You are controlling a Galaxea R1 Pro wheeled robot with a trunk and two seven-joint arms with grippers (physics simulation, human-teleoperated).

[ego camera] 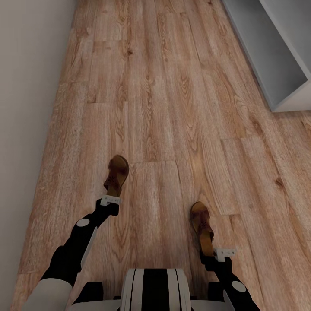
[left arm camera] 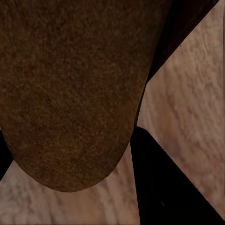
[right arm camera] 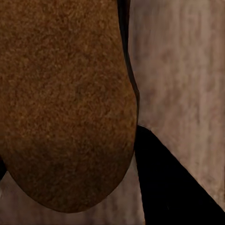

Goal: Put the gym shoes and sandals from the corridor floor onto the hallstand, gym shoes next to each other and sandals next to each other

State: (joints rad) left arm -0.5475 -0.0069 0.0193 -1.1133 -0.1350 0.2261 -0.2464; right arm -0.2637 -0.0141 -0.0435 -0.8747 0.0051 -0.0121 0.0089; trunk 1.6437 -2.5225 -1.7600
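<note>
Each arm carries one brown sandal above the corridor floor [ego camera: 172, 108]. My left gripper [ego camera: 113, 191] is shut on the heel end of the left sandal [ego camera: 117, 173], whose toe points away from me. The right gripper [ego camera: 210, 251] is shut on the other sandal [ego camera: 202, 224]. Up close in the left wrist view, the sandal's brown sole [left arm camera: 70, 93] sits beside a black finger [left arm camera: 164, 187]. The right wrist view shows the same: sole [right arm camera: 65, 103] and finger [right arm camera: 168, 187]. The hallstand [ego camera: 276, 56], light grey with an open shelf, stands at the far right. The gym shoes are out of view.
A pale wall [ego camera: 26, 108] runs along the left side of the corridor. Wood planks stretch ahead between the wall and the grey cabinet. My own base [ego camera: 153, 289] shows at the lower edge between the arms.
</note>
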